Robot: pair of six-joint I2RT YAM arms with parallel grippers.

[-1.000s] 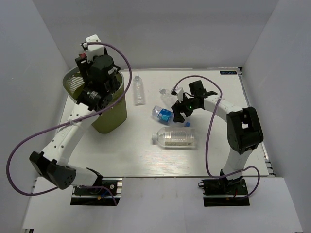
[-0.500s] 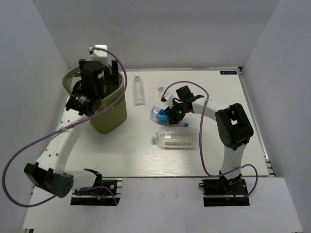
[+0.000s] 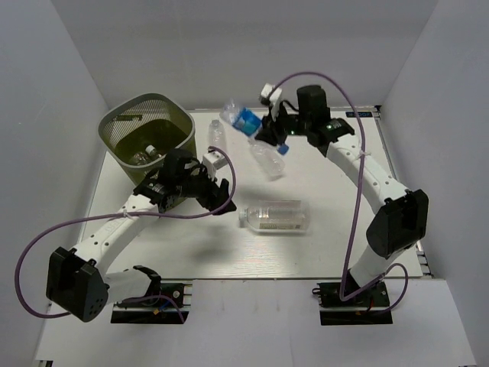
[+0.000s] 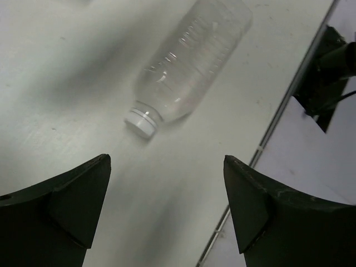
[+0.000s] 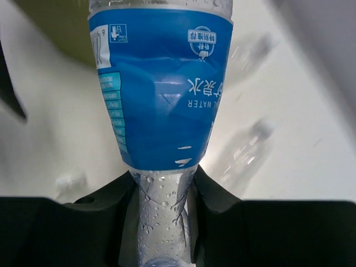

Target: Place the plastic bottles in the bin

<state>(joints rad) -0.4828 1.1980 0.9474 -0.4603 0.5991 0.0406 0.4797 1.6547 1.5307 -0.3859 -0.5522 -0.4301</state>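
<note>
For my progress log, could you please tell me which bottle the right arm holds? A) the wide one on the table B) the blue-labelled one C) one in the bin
B: in the wrist view the right jaws pinch the blue-labelled bottle just below its label.

Bright, even light falls from overhead on the white table [image 3: 328, 245], with no hard glare. The arms throw soft, pale shadows, the widest at the near left. In the left wrist view the wide bottle [image 4: 192, 61] looks slightly soft, broad grey shadows smear the surface, and the left gripper's fingers [image 4: 67, 211] are dark, underlit shapes. In the right wrist view the blue-labelled bottle [image 5: 161, 89] is sharp, while the far bottle [image 5: 245, 150] is blurred
</note>
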